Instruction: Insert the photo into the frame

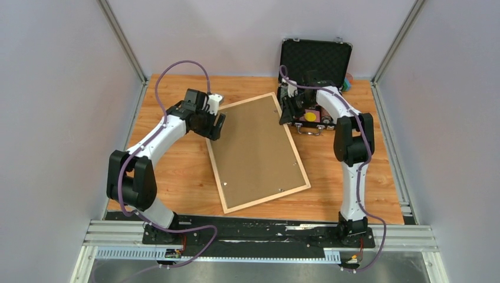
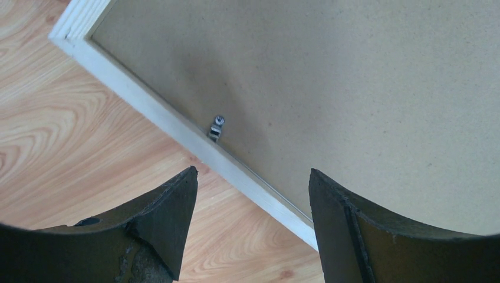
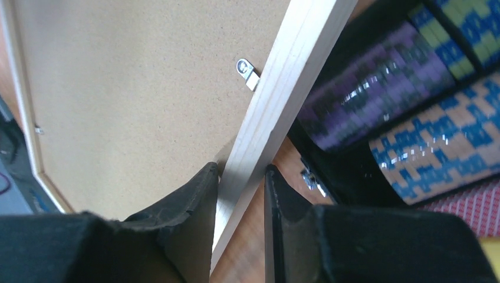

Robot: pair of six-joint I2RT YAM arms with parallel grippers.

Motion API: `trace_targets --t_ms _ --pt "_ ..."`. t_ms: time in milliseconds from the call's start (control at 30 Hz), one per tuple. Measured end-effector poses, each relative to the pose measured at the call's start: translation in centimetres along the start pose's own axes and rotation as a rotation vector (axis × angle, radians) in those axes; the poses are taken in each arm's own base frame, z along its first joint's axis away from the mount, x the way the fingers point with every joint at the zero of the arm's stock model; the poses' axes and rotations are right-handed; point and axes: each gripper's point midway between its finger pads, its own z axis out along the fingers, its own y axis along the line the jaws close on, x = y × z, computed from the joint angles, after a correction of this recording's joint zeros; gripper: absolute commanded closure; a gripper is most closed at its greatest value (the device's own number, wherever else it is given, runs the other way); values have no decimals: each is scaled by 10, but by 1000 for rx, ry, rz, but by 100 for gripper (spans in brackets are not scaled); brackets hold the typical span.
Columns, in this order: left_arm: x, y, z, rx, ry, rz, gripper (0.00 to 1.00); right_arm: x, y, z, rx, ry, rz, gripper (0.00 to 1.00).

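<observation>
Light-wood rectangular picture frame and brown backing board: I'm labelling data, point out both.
Light-wood rectangular picture frame [image 3: 283,88]: right wrist view, side rail.
Brown backing board [image 1: 256,150]: top external view, centre.

No readable text, label or number on the frame [image 1: 293,144] or case [image 1: 316,56].

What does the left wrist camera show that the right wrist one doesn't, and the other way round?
Left wrist only: the left gripper open over the edge of the frame, with bare table beside it. Right wrist only: the right gripper closed on the frame's rail, and the case with rows of chips beside it. Both: the frame's pale rail, the brown backing board and a small metal clip.
</observation>
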Motion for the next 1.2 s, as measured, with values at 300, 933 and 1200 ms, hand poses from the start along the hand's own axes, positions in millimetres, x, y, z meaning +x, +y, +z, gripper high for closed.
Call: trace_targets --t_ms 300,933,1200 --pt "6 14 -1 -36 15 -9 22 -7 11 25 -16 43 -145 100" --pt "9 24 0 -52 22 -30 22 -32 27 61 92 79 -382 72" --pt "10 26 0 -56 24 -34 22 -37 19 75 114 89 -439 61"
